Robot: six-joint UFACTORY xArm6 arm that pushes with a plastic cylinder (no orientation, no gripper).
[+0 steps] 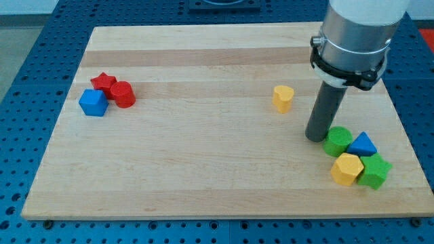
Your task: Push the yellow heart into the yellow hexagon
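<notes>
The yellow heart (283,97) lies on the wooden board (203,169) at the view's right of centre, apart from other blocks. The yellow hexagon (346,169) sits at the lower right, in a cluster with a green cylinder (337,141), a blue triangle (363,144) and a green star-like block (374,171). My tip (315,136) stands on the board just left of the green cylinder, touching or nearly touching it, and below and to the right of the yellow heart.
At the view's left a red star (103,82), a red cylinder (123,93) and a blue block (93,102) sit bunched together. The board's right edge runs close to the lower right cluster. The arm's grey body (356,37) hangs over the upper right.
</notes>
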